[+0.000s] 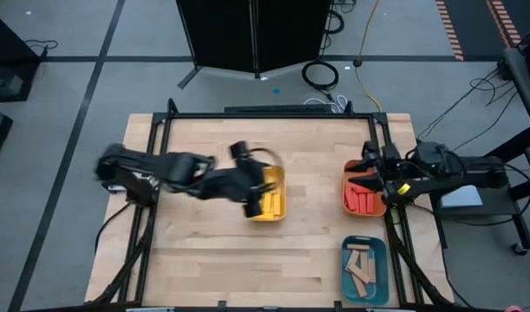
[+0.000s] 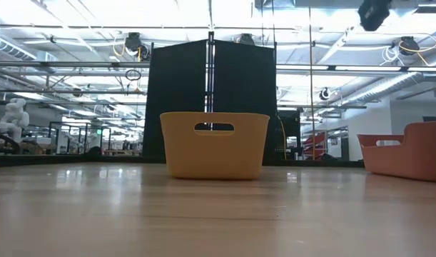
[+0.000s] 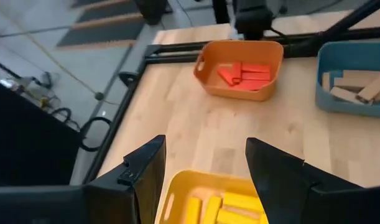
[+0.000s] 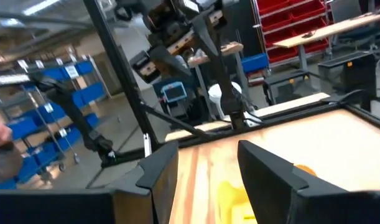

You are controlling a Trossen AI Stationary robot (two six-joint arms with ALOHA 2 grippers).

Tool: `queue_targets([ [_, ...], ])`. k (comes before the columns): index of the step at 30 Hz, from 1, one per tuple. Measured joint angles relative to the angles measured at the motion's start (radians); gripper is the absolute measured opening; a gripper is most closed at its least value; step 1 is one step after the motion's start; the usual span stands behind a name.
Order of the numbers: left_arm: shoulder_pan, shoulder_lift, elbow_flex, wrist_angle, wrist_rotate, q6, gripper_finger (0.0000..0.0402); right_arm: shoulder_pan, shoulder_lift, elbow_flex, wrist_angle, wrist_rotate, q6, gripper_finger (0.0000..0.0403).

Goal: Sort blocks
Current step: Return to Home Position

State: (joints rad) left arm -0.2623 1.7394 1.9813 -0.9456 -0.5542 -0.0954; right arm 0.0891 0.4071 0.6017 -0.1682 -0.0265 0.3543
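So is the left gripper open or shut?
Open, empty: the left gripper shows dark fingers apart, nothing between, above the yellow rounded plastic tray of yellow blocks. The right gripper waits by the orange tray.

The yellow tray [image 2: 214, 153] holds yellow blocks [image 3: 233, 208] on a table [image 1: 204, 251] of pale wood with plank grain. Toward the right arm's side of the yellow tray, the orange tray [image 3: 264, 92] holds red blocks [image 3: 245, 73]. Straight in front of the orange tray, the teal tray [image 3: 339, 107] holds plain tan blocks [image 3: 357, 87].

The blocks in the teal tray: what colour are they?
Plain tan wood; the blocks show best in the left wrist view.
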Motion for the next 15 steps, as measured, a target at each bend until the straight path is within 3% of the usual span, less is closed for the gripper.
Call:
queue_targets([
  [6,-0.105,-0.389,-0.592,0.361,-0.054,-0.024,0.0219,0.0,0.03,-0.107,0.166,-0.001,0.064,0.016],
  [11,-0.128,-0.735,-1.102,0.78,-0.058,-0.023,0.0219,0.0,0.044,-0.142,0.173,-0.001,0.073,0.016],
  [15,-0.129,-0.998,-1.433,1.012,-0.045,-0.03,0.0219,0.005,0.035,-0.172,0.172,-0.002,0.019,0.016],
])
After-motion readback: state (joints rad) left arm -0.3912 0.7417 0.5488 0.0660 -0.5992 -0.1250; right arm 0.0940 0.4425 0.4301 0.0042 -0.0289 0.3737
